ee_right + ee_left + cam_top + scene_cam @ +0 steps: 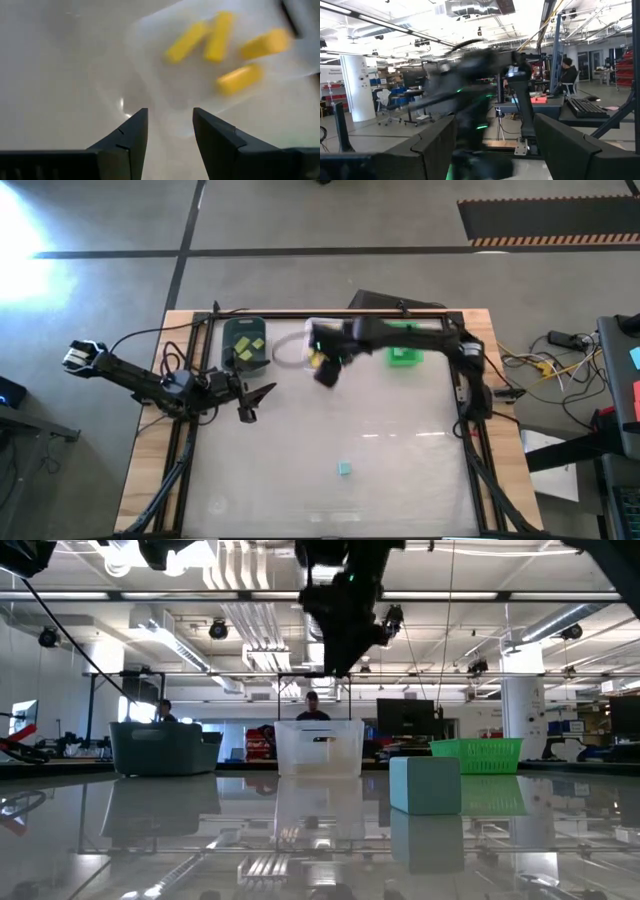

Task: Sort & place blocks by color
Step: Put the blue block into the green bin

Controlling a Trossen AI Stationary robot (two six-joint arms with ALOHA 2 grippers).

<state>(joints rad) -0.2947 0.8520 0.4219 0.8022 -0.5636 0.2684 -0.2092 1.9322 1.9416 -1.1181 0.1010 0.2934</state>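
A single teal-mint block [344, 469] [425, 785] rests flat on the glossy table near its front edge. Several yellow bars [220, 45] lie in the clear bin [296, 350] [319, 747] at the back. Pale yellow-green blocks [247, 347] lie in the dark teal bin [244, 343] [165, 748]. My right gripper [170, 122] [325, 370] hangs open above the clear bin's near side, tilted down, with nothing between its fingers. At the table's left side, my left gripper [495, 145] [258, 395] waits open and holds nothing.
A bright green bin [405, 352] [477, 754] stands at the back right. The three bins line the far edge. Bare table [400, 430] lies between the bins and the teal-mint block. People sit in the room beyond the table.
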